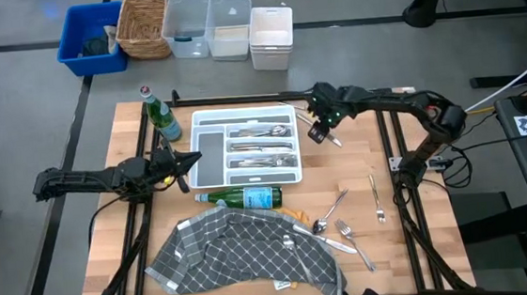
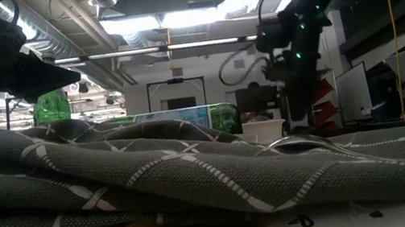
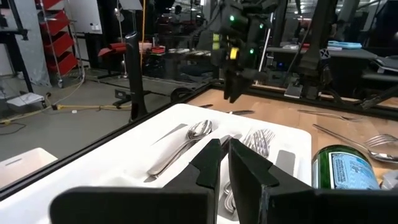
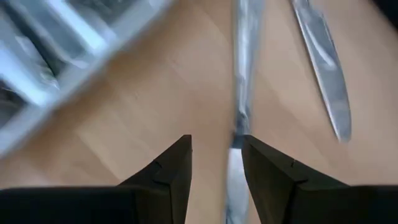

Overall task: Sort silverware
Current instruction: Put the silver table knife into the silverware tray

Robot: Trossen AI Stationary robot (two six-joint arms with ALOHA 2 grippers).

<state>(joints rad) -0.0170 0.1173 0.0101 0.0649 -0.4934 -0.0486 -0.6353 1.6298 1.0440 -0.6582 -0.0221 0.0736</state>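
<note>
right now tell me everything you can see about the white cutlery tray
The white tray looks like moulded plastic, rectangular with rounded corners, lying flat on the wooden table near its far middle. It has one long compartment on its left side, seemingly empty, and several narrower rows across the rest, which already hold spoons and forks. An upright green bottle stands off its far left corner and a lying green bottle rests along its near edge. The left gripper, fingers shut, sits at its left side.
</note>
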